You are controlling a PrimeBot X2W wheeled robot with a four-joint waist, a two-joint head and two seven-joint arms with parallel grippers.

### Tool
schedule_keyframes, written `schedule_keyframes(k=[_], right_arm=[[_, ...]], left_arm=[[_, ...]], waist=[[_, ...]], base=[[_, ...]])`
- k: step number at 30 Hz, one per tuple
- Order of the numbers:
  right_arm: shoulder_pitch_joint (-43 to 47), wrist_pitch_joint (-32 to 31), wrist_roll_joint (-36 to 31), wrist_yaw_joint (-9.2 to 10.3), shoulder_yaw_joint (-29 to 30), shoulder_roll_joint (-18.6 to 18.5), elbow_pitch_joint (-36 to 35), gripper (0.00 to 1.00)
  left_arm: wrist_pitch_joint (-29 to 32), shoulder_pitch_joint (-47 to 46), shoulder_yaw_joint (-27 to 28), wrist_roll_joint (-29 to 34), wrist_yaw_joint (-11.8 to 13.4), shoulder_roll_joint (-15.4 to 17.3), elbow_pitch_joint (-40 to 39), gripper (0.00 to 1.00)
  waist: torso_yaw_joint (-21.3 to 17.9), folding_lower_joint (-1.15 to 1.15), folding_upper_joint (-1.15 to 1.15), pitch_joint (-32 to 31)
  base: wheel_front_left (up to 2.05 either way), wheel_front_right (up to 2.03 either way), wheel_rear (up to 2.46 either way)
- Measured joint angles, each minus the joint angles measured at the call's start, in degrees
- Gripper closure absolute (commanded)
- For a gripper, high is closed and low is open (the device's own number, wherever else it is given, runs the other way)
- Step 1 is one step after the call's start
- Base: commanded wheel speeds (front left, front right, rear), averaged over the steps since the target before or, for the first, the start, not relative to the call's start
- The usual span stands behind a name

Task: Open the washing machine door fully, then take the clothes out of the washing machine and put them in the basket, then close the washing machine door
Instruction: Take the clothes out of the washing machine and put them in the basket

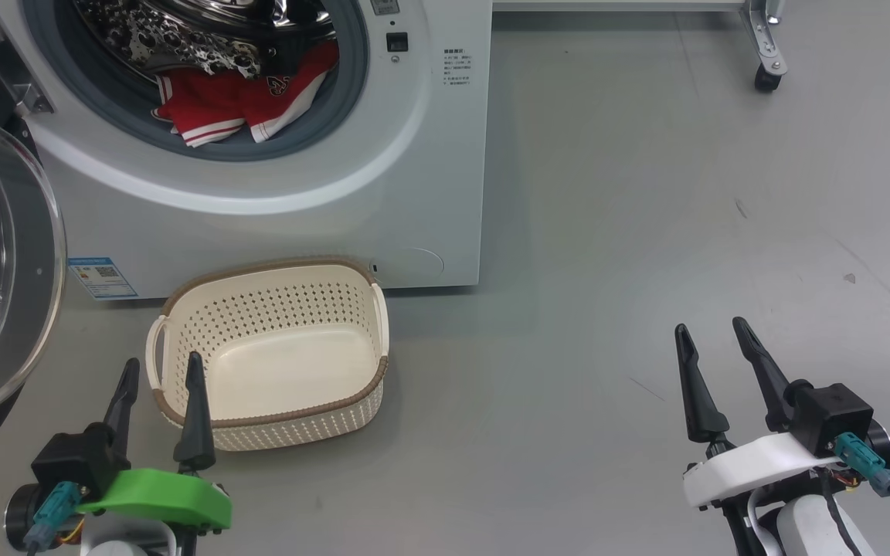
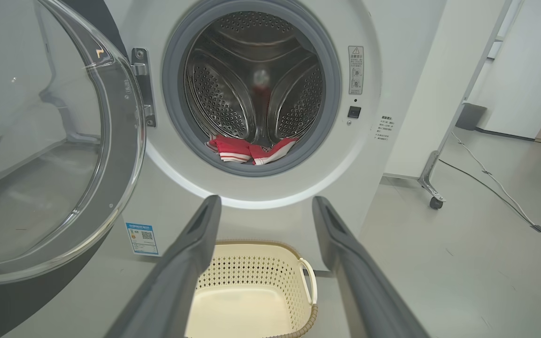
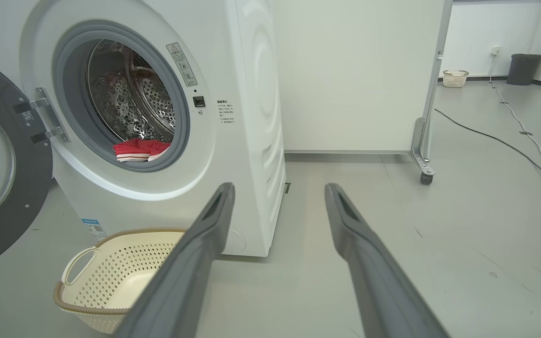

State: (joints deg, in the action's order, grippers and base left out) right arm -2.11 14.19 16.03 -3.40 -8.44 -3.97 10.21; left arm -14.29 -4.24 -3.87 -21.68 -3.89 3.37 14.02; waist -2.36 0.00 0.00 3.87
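One basket (image 1: 290, 309), one clothes (image 1: 221, 108) heap (in the drum (image 2: 219, 94)).

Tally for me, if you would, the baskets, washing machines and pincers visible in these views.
Baskets: 2, the cream basket before the washing machine and a far basket by the back wall.
Washing machines: 1.
Pincers: 2, the left pincer and right pincer, both open.
Total: 5.

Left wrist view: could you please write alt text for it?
The washing machine stands with its door swung open to the left and red clothes lying in the drum. The open left gripper points toward an empty cream basket.
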Motion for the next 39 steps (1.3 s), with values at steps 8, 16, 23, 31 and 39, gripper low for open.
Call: schedule_keyframes(k=[8,16,23,31,39], right_arm=[[0.0,0.0,0.0,-0.01,0.2,0.1,0.0,0.00],[0.0,0.0,-0.1,-0.01,0.3,0.2,0.1,0.00],[0.0,0.0,-0.1,-0.01,0.4,0.2,0.2,0.00],[0.0,0.0,-0.6,-0.01,0.5,0.2,0.3,0.00],[0.0,0.0,-0.6,-0.01,0.6,0.3,0.3,0.00]], left_arm=[[0.0,0.0,0.0,-0.1,0.0,0.0,0.0,0.00],[0.0,0.0,0.5,-0.1,0.3,-0.1,-0.2,0.00],[-0.2,0.0,0.4,-0.1,0.3,-0.2,-0.2,0.00],[-0.2,0.0,0.3,0.0,0.3,-0.2,-0.2,0.00],[-0.2,0.0,0.1,0.1,0.3,-0.2,-0.2,0.00]], waist=[[0.2,0.00,0.00,0.1],[0.5,0.00,0.00,0.2],[0.6,0.00,0.00,0.1],[0.5,0.00,0.00,0.2],[0.4,0.00,0.00,0.6]], base=[[1.09,-1.09,0.00],[1.38,-1.38,0.00],[1.24,-1.24,0.00],[0.93,-0.93,0.00],[0.60,-0.60,0.00]])
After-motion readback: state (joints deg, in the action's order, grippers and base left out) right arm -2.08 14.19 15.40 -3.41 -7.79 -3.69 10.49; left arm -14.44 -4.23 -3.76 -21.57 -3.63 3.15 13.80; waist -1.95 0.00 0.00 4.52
